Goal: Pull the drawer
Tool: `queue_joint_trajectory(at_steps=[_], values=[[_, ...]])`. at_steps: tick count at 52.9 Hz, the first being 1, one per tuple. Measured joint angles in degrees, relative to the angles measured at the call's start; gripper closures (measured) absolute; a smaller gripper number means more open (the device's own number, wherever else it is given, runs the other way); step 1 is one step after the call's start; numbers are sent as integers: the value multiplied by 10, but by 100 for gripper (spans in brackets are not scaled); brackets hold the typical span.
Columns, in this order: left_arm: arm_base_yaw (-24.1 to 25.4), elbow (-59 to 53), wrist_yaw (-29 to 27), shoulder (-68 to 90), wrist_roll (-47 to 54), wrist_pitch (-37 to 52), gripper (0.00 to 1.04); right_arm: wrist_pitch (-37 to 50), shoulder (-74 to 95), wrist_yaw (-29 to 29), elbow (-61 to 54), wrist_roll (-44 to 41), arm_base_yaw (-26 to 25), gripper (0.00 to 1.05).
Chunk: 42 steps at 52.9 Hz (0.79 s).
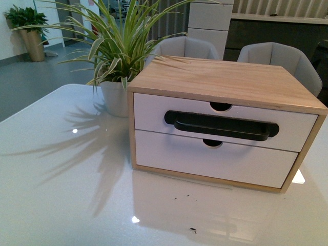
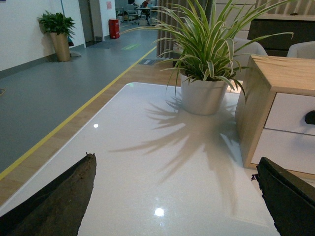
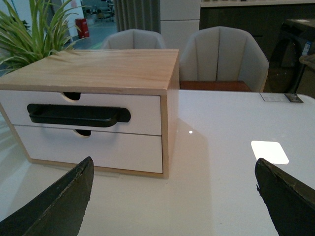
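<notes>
Tabletop bears the closed drawer, ahead of wide-spread left end effector and right end effector.

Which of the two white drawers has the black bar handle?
The upper drawer: the black bar handle runs across its front. The lower drawer is plain white with only a notch.

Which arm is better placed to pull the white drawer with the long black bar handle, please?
Right, likely: the open right gripper faces the long black bar handle of the white drawer; the left gripper sees only the handle's end and the cabinet's left part.
</notes>
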Motion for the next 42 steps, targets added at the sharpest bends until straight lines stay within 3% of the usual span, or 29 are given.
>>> queue_joint_trajectory(at_steps=[42], values=[[0, 0, 0, 0, 0, 0, 7, 0, 0, 0, 0, 0, 0, 9]])
